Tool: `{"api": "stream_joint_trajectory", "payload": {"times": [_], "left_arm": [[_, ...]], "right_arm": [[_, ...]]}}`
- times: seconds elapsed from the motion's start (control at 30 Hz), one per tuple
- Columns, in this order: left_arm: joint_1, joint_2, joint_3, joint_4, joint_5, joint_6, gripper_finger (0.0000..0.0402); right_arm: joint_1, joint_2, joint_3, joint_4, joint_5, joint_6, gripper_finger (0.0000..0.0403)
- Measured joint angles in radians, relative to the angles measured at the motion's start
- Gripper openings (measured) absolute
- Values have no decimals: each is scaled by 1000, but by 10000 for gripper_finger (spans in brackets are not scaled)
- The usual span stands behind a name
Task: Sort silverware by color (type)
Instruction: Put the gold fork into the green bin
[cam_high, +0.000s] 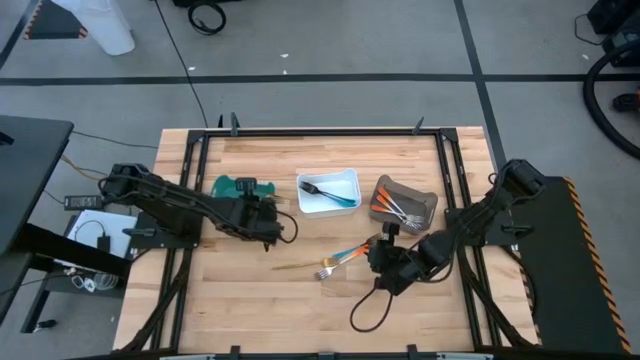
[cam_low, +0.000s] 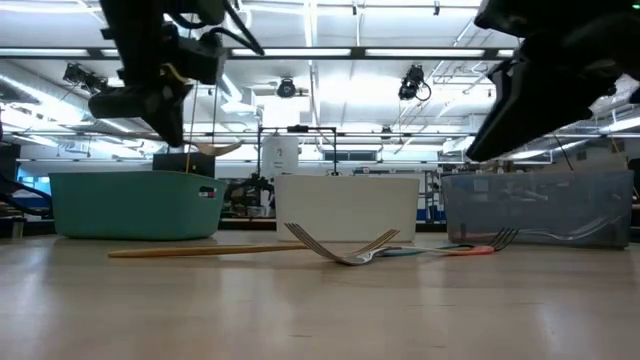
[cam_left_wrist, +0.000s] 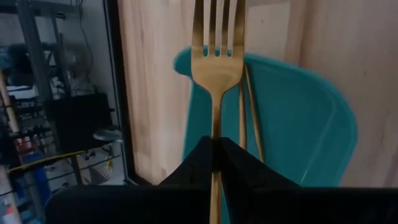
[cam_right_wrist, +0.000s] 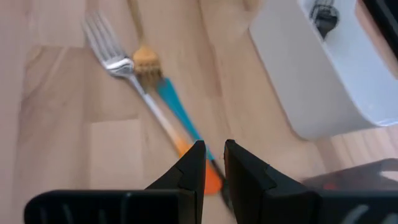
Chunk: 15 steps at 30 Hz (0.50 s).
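Left tool (cam_left_wrist: 216, 155): clamped tight on the stem of a gold fork (cam_left_wrist: 217, 56), tines pointing away from the wrist.
Key relation: in the left wrist view the gold fork's long axis runs up the middle of the frame, straight over the teal bin (cam_left_wrist: 298, 118); the bin already holds thin gold pieces lying along the same line.
Position overhead: the left tool (cam_high: 262, 222) sits left of centre, at the teal bin's (cam_high: 240, 186) lower right edge.
Likely next need: a release over the bin; my judgement only.
Right tool (cam_right_wrist: 213, 163): narrow gap, nothing visibly between the tips, above the orange-and-blue handles (cam_right_wrist: 186, 140).
Loose pile: forks (cam_high: 345, 260) lie centre-bottom on the desk (cam_high: 250, 310), just left of the right tool (cam_high: 388, 262), the nearer arm.
Other bins: white bin (cam_high: 350, 180) and grey-brown bin (cam_high: 428, 200), centre-right, each holding cutlery.
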<state>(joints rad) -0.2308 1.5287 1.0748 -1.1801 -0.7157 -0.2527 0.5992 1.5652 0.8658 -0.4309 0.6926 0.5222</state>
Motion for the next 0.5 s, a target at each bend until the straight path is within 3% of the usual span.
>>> {"api": "stream_joint_trajectory", "payload": {"times": [0.2, 0.5], "left_arm": [[39, -102, -54, 42, 6, -9, 24], [55, -347, -233, 381, 32, -46, 24]], "right_arm": [[-51, -32, 0, -12, 2, -35, 66], [-81, -32, 0, 40, 14, -76, 66]]}}
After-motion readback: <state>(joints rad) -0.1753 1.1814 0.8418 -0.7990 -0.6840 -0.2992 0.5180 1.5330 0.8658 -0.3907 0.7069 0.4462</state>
